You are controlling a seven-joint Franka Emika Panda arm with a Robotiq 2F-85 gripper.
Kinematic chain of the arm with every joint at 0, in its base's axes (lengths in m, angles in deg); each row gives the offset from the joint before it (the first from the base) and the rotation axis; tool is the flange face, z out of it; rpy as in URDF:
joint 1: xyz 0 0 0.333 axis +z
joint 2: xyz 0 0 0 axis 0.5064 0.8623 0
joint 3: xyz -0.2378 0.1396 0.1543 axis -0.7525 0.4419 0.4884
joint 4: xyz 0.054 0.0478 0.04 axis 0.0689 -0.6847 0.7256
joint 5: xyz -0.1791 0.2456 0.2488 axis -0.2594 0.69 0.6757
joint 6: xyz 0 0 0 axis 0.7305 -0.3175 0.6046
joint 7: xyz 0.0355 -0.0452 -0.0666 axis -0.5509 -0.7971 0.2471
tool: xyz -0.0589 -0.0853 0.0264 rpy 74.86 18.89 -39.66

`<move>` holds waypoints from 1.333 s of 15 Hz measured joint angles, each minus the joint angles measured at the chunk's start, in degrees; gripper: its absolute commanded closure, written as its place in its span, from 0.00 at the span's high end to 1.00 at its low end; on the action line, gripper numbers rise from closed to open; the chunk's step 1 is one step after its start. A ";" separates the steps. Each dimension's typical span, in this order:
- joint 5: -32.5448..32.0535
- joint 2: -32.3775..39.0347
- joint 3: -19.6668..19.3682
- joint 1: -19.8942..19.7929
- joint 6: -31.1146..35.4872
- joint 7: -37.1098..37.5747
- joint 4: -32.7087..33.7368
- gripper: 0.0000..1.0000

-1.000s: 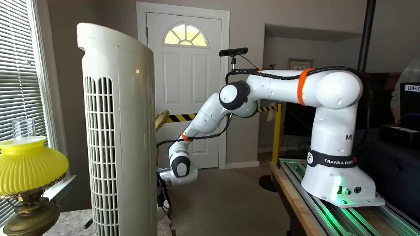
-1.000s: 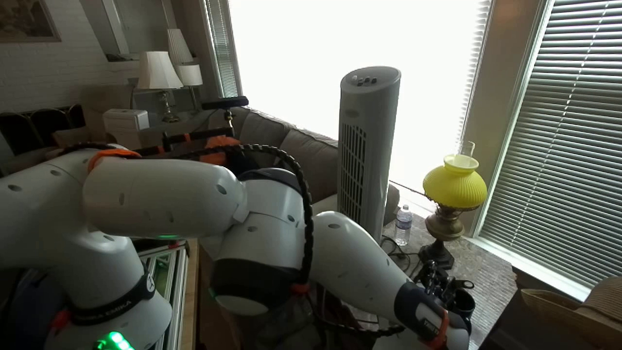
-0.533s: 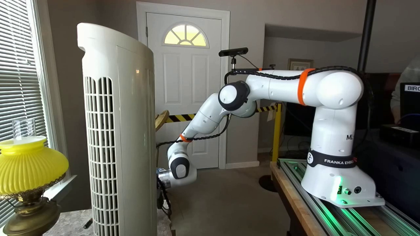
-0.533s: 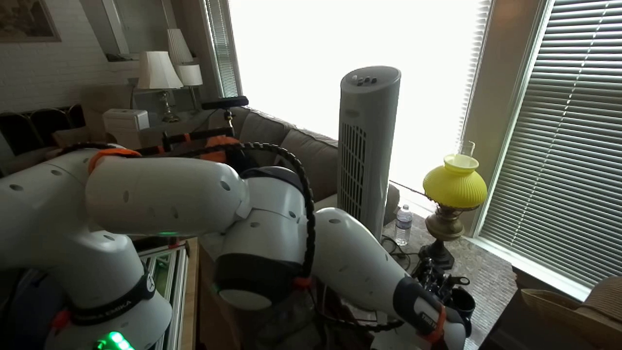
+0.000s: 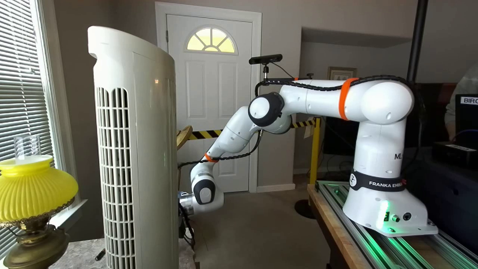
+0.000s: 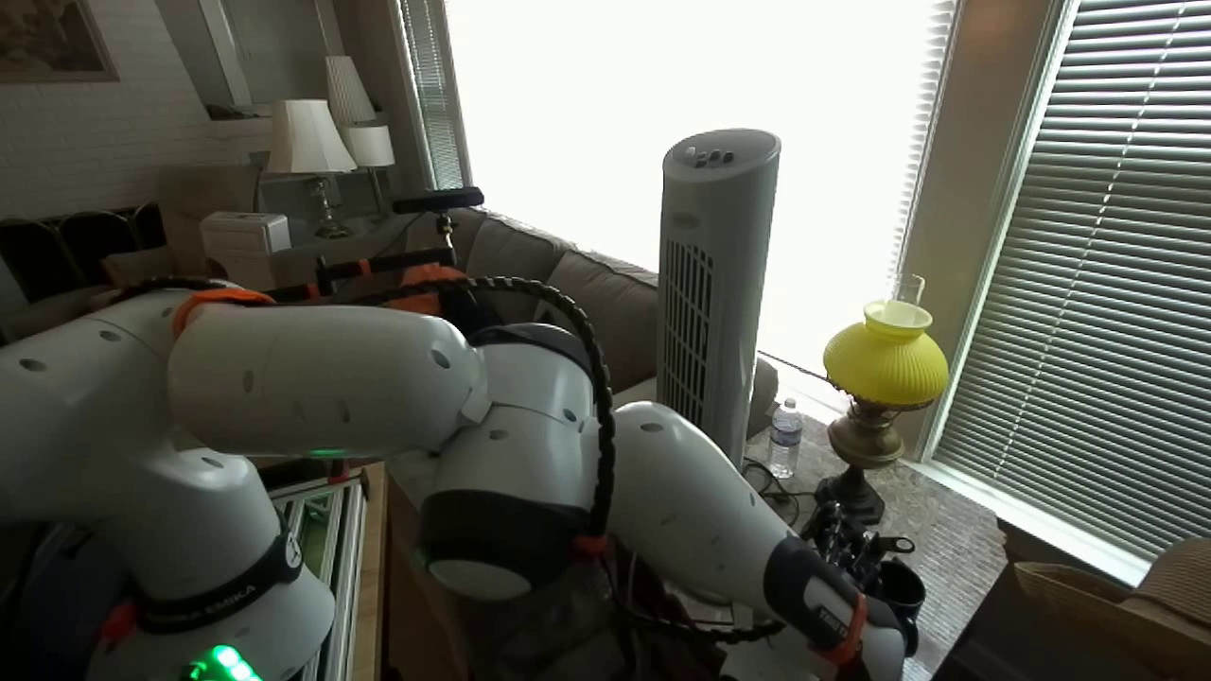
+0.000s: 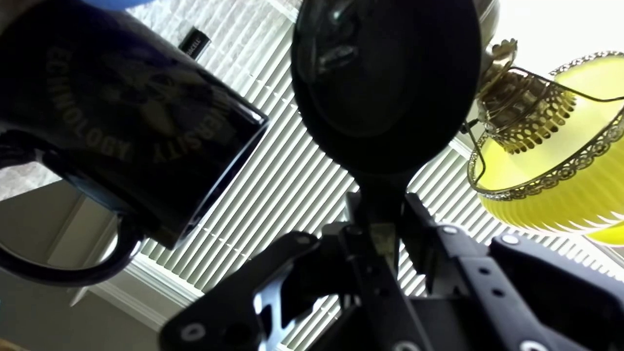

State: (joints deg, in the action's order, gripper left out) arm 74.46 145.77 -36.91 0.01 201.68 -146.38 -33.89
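Note:
In the wrist view my gripper (image 7: 382,207) is shut on the narrow neck of a black spoon or ladle (image 7: 385,87), whose round bowl extends away from the fingertips. Left of it is a dark mug (image 7: 146,112) with faded gold lettering and a handle, apart from the spoon. The same mug (image 6: 901,588) shows in an exterior view on the stone-topped table (image 6: 956,530), just beside the gripper (image 6: 842,539), which the wrist partly covers. In the facing exterior view, a tower fan (image 5: 153,149) hides most of the gripper.
A yellow-shaded lamp (image 6: 885,364) stands on the table near a water bottle (image 6: 785,437) and loose cables (image 6: 771,487). A small black battery (image 7: 195,43) lies past the mug. Something blue (image 7: 117,3) shows at the top edge. Blinds (image 6: 1097,284) cover the window.
The forearm and wrist have shifted slightly to the left in both exterior views, mostly in the first half second. The gripper stays shut; lamp, fan and mug have not moved.

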 measured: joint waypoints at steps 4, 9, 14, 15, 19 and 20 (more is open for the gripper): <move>0.43 0.00 -0.11 0.27 -0.14 -1.11 0.04 0.06; 1.84 0.00 -0.52 0.58 -1.61 -4.38 -0.06 0.06; 2.61 0.01 -0.98 0.71 -3.54 -6.79 -0.42 0.06; 2.64 0.01 -1.12 0.71 -4.19 -7.37 -0.51 0.06; 2.75 0.00 -1.49 0.70 -6.46 -9.53 -1.20 0.06; 2.83 0.00 -1.51 0.71 -6.83 -10.06 -1.38 0.06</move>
State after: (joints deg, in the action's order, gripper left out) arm 77.28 145.77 -38.42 0.71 194.85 -156.44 -35.27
